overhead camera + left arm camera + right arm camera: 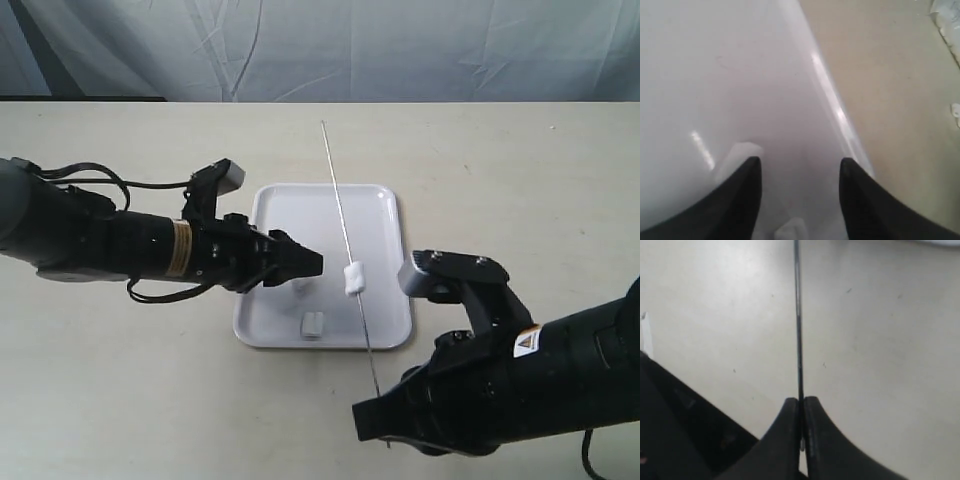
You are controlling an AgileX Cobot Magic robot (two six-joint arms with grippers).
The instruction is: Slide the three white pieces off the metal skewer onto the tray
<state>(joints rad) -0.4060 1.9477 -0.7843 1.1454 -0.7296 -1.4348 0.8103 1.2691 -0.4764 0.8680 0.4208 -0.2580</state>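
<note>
The white tray [300, 210] lies mid-table. Over its right side slants the thin metal skewer [335, 190], carrying one white piece [353, 278]. My right gripper [375, 402] is shut on the skewer's near end, seen in the right wrist view as the skewer [798, 315] running into the closed right gripper [801, 401]. A second white piece [313, 324] lies on the tray floor, and a third [302, 288] sits just below my left gripper [315, 262]. That left gripper [800, 165] hangs open over the tray [740, 75], with one white piece [742, 149] beside one finger and another [792, 229] between the fingers.
The beige tabletop [520, 170] surrounds the tray, with a grey curtain [400, 50] behind its far edge. The left arm's black cables [110, 182] loop above the table. The skewer's far tip [323, 123] sticks out past the tray.
</note>
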